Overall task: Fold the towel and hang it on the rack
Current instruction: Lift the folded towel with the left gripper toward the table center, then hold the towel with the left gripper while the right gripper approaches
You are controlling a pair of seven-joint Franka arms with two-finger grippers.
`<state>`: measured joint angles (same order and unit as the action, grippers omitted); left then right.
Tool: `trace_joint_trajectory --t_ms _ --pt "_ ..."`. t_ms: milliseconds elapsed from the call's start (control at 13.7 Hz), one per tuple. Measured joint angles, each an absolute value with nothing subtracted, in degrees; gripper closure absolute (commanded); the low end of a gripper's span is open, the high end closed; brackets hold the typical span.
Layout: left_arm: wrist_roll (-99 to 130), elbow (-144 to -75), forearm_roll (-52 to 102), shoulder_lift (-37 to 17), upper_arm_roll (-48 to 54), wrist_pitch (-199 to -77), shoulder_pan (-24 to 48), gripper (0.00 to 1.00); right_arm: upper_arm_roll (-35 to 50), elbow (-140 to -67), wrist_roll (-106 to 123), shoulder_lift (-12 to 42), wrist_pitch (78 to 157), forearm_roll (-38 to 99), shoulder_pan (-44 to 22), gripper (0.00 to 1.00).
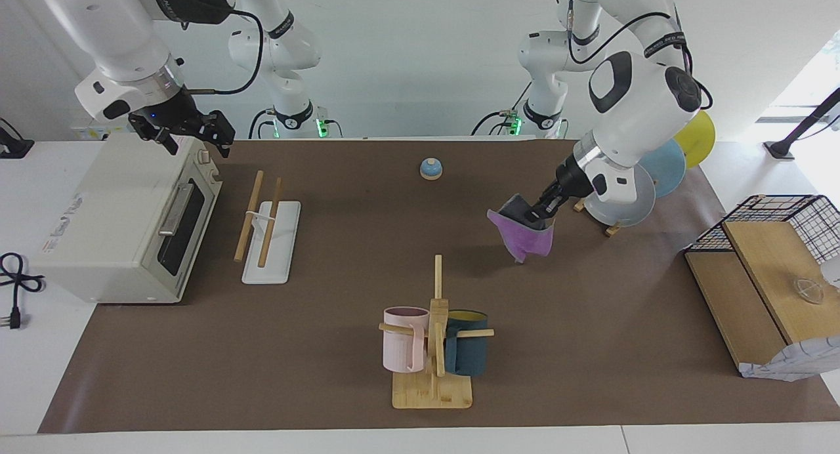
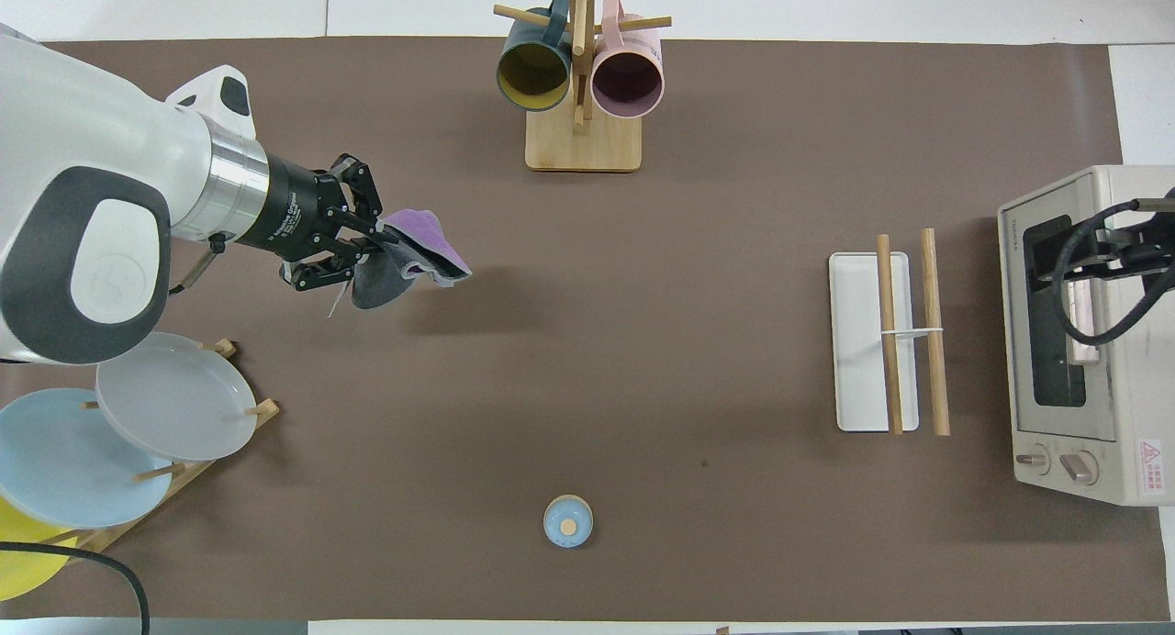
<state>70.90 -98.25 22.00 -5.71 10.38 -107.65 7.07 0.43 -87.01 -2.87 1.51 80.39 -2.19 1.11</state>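
The purple towel (image 1: 525, 236) hangs bunched from my left gripper (image 1: 542, 211), which is shut on it. Its grey underside shows near the fingers. The gripper holds it over the brown mat, beside the plate holder, toward the left arm's end of the table. In the overhead view the towel (image 2: 418, 248) sticks out from the left gripper (image 2: 372, 250). The rack (image 1: 269, 237) stands toward the right arm's end, two wooden rods over a white base (image 2: 858, 360), with nothing on it. My right gripper (image 1: 190, 136) waits above the toaster oven and also shows in the overhead view (image 2: 1134, 250).
A toaster oven (image 1: 125, 224) stands beside the rack. A bamboo mug stand (image 1: 433, 349) with a pink and a teal mug is farthest from the robots. A plate holder with plates (image 1: 623, 198), a small blue bell (image 1: 430, 169) and a wire basket with boards (image 1: 774, 270) are also here.
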Motion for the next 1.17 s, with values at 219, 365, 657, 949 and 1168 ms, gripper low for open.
trace_joint_trajectory --t_ms 219,365,657,949,1168 --pt "93.98 -97.07 20.92 -3.56 12.67 -105.12 7.12 1.00 0.43 -87.02 -2.87 1.49 79.53 -2.19 1.11 0.00" --pt "105.70 -96.11 19.79 -3.30 14.21 -103.69 7.15 1.00 0.44 -87.04 -2.29 1.24 75.53 -2.19 1.09 0.00" --pt "118.77 -94.05 19.92 -3.30 14.71 -103.69 7.14 1.00 0.64 -89.20 -2.48 0.61 77.19 8.68 0.71 0.00" --pt "123.59 -92.93 24.22 -3.30 15.48 -108.40 7.14 1.00 0.97 -101.37 -23.18 -3.79 91.15 23.41 -3.77 0.00" --pt "128.12 -92.93 24.64 -3.29 17.81 -111.49 7.19 1.00 1.27 -105.01 -46.07 -5.63 101.17 34.10 -10.04 0.00"
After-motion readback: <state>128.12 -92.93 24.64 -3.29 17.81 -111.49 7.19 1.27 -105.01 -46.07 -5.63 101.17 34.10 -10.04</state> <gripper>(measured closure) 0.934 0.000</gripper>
